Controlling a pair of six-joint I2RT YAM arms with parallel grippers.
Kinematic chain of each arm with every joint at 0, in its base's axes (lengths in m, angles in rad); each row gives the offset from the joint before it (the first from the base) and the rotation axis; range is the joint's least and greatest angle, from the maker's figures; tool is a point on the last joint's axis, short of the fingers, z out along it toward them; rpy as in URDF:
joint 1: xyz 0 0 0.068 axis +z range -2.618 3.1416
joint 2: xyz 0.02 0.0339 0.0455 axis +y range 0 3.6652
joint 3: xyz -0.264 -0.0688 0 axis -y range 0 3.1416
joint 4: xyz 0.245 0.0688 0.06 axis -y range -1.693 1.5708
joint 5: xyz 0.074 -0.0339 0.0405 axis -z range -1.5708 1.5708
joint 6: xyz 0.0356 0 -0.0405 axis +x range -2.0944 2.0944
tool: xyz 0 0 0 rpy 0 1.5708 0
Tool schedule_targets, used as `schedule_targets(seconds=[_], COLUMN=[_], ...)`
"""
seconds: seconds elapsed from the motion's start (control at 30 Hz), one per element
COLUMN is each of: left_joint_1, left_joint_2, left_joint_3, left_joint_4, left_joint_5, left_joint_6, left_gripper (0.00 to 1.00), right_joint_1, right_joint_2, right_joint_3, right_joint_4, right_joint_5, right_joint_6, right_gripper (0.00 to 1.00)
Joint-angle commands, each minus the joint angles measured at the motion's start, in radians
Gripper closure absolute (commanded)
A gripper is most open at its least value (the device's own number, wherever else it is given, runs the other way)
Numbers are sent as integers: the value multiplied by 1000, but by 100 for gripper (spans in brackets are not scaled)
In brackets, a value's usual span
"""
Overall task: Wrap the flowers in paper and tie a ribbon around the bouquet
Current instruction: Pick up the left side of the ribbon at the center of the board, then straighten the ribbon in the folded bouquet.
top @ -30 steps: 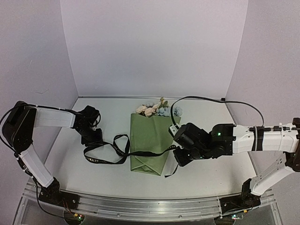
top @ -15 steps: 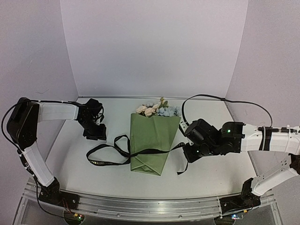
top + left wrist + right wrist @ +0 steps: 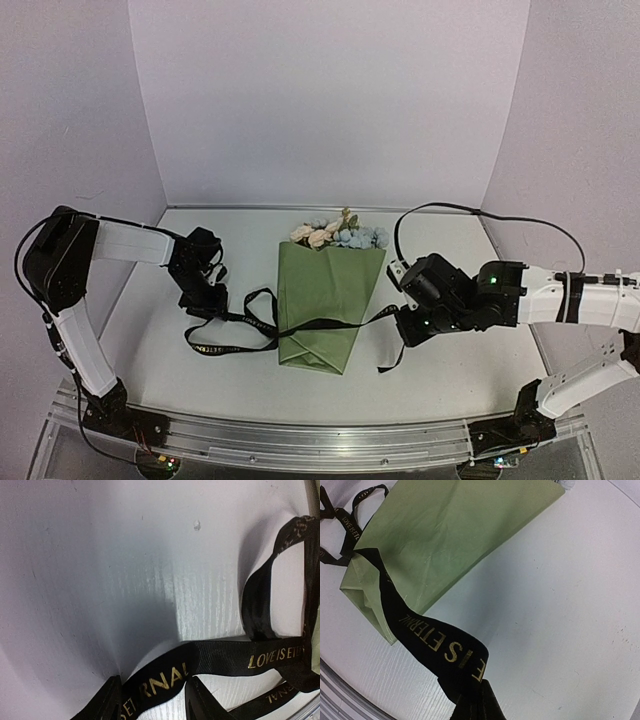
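The right gripper [image 3: 472, 702] pinched the black lettered fabric ribbon [image 3: 435, 645]; the half-open left gripper [image 3: 154, 682], straddling it, needed, I reckoned, a square close.

Your right tool [image 3: 403, 322] has drawn off to the right. A second ago it overlapped the right edge of the bouquet [image 3: 325, 290]; now it sits just beside that edge. The ribbon [image 3: 320, 325] pinched in it came along, so the span across the bouquet reaches further right, and so does the loose tail. Your left tool [image 3: 204, 303] rose toward the back, then came down again at the ribbon's left loop.
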State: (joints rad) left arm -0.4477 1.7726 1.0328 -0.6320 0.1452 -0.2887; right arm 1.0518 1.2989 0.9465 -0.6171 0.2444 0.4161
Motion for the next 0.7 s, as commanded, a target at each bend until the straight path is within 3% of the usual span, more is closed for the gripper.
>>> schedule_targets(seconds=[0.0, 0.2, 0.4, 0.5, 0.67], left_joint_1=[3, 3, 4, 7, 17], left_joint_2=[28, 8, -186, -300, -480], left_joint_3=[-16, 6, 36, 61, 99], left_joint_4=[25, 19, -21, -81, -124], left_joint_5=[-75, -174, -365, -542, -741], left_joint_6=[-22, -76, -199, -276, -299], left_gripper=[61, 99, 100, 100, 100], right_joint_1=[-7, -9, -12, -16, -39], right_joint_2=[-41, -64, -110, -144, -210], right_joint_3=[-9, -14, -17, -10, 54], right_joint_4=[20, 20, 9, -17, -159], right_joint_5=[33, 120, 288, 379, 511], right_joint_6=[13, 45, 101, 112, 110], right_gripper=[100, 100, 100, 100, 100])
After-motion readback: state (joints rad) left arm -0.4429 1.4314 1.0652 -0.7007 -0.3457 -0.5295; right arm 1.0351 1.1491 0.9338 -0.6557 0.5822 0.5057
